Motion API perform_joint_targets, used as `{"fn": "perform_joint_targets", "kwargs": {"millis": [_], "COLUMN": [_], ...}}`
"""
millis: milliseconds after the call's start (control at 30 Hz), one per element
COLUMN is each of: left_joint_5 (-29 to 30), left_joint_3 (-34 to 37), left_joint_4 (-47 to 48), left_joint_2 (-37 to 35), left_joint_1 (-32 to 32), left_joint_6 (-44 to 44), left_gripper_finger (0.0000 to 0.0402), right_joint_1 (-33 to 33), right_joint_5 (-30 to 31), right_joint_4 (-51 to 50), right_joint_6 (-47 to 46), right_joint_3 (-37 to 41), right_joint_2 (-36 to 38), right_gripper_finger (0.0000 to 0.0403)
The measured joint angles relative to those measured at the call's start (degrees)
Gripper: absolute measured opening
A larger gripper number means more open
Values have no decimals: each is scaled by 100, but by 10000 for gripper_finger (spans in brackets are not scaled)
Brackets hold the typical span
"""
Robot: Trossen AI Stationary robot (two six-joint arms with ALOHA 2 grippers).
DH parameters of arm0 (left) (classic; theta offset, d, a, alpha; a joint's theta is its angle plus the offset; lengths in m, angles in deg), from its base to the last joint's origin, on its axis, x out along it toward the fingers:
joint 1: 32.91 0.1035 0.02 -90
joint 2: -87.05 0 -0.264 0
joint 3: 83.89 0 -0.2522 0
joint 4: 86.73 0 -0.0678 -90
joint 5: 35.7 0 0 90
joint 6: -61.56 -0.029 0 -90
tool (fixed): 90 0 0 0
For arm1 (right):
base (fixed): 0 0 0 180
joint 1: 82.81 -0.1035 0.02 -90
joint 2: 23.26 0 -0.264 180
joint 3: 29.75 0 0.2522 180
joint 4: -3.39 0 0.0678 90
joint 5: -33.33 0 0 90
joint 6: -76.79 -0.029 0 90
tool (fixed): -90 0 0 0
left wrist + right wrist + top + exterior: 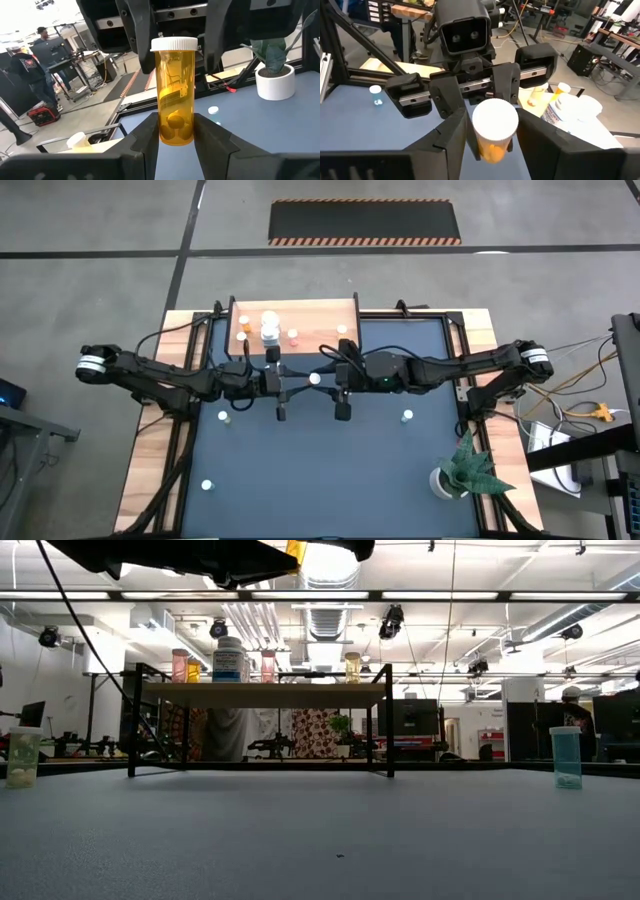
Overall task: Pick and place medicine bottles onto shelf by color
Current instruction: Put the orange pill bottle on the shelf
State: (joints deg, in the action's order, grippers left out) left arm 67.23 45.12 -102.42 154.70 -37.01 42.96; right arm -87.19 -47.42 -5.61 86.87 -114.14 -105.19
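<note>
Item: orange pill bottle [173, 100], mid-air over the table centre, clamped at its base by the left gripper [175, 137]. The right gripper [492, 145] brackets its cap; whether it grips cannot be told. Hazard: releasing early would drop the bottle short of the shelf [320, 315] at 12 o'clock.

You see a glossy, see-through orange plastic bottle [175, 95] with a matt white ribbed cap at centre frame, a pale wooden shelf [293, 326] at upper centre, and a smooth, matt dark mat [320, 470].
</note>
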Motion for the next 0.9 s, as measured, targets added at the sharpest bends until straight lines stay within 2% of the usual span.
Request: {"fn": "perform_joint_targets", "kwargs": {"millis": [267, 667, 900], "left_joint_5": [0, -2, -3], "left_joint_3": [-13, -24, -24], "left_joint_4": [-2, -31, -43], "left_joint_2": [15, 9, 4], "left_joint_1": [0, 2, 2], "left_joint_6": [-31, -14, -14], "left_gripper_finger": [93, 96, 148], "right_joint_1": [-7, -7, -9], "right_joint_5": [0, -1, -7], "right_joint_4": [-9, -1, -56], "right_joint_6": [64, 47, 1], "right_joint_3": [0, 0, 0], "right_joint_2": [2, 7, 7], "right_gripper_finger": [111, 112, 111]}}
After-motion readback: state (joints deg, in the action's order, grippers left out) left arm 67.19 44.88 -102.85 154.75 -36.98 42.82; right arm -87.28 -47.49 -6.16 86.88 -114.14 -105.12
